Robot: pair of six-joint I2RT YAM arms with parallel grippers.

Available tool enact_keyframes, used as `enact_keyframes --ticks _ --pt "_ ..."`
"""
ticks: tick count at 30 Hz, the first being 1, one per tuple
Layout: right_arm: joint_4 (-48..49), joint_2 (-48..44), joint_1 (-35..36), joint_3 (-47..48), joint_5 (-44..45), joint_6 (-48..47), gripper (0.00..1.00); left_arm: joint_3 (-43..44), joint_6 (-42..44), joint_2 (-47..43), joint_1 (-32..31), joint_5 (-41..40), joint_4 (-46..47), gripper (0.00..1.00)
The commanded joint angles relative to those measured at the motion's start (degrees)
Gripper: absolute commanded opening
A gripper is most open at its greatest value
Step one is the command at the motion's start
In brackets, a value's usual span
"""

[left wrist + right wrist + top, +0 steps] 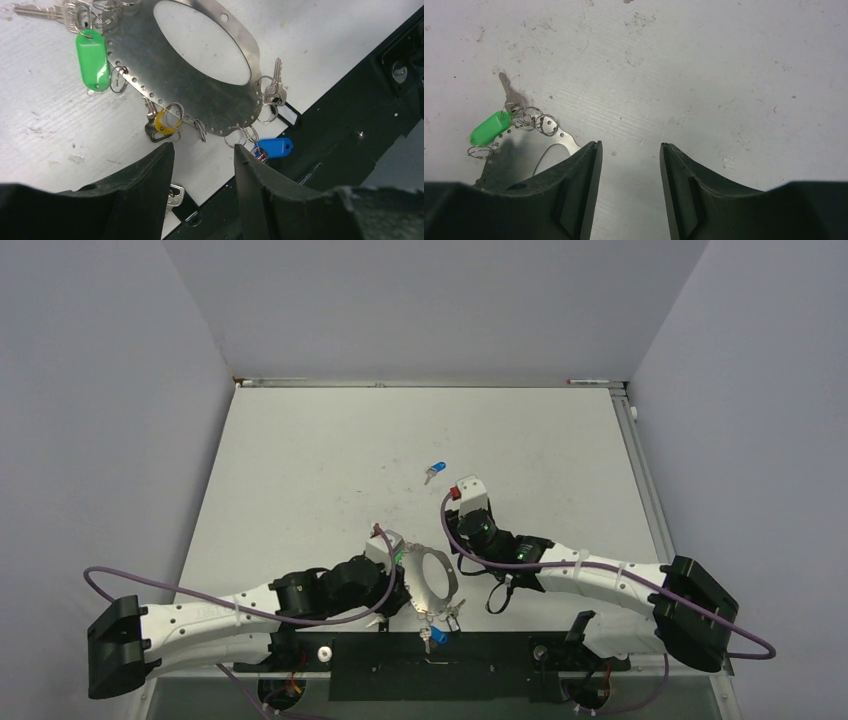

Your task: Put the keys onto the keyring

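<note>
The left jaws and right jaws are open, empty. Best pinch the blue-tagged silver key (435,470) beyond the right jaws squarely.

Flat metal keyring (145,60) carries tagged keys (274,92) along its rim; 1 blue-tagged key (434,471) apart.

you're looking down on a white desk (320,460) boxed in on three sides by plain, pale lavender-grey panels: a left wall (90,420), a back wall (430,300) and a right wall (760,420). a thin metal trim (430,384) runs along the desk's far edge where it meets the back wall. up close, you can see small dark scuffs and specks on the desk's surface. a black strip (480,665) lies across its near edge. the light is soft and even, with only faint shadows.
</note>
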Motion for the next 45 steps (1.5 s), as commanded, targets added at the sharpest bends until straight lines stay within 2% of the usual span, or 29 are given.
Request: enact_keyframes --ticks 1,9,14,27,36,43,45 --pt "1.3 -0.73 -0.28 -0.67 1.98 1.57 0.47 -1.13 -2.91 2.08 -0.16 3.69 5.86 0.43" --pt "0.91 -1.3 -0.27 -1.56 1.3 2.22 0.47 -0.6 -4.74 7.75 -0.2 4.46 7.78 0.39" --pt "0.68 -1.76 -0.36 -2.22 1.19 2.62 0.47 -1.57 -5.49 9.68 -0.16 4.44 10.79 0.33" --pt "0.97 -1.23 -0.47 -2.44 0.82 2.35 0.47 -2.43 -5.01 14.13 -0.16 4.1 12.93 0.27" --pt "0.93 -1.21 -0.48 -2.6 0.45 2.26 0.47 -4.31 -5.22 17.08 -0.16 4.03 19.52 0.22" --pt "0.67 -1.48 -0.48 -2.55 0.26 2.22 0.47 -5.69 -4.19 18.26 -0.16 4.16 23.62 0.0" --pt "0.55 -1.81 -0.51 -2.45 0.09 2.16 0.47 -5.67 -3.01 17.99 -0.16 4.22 23.36 0.0"
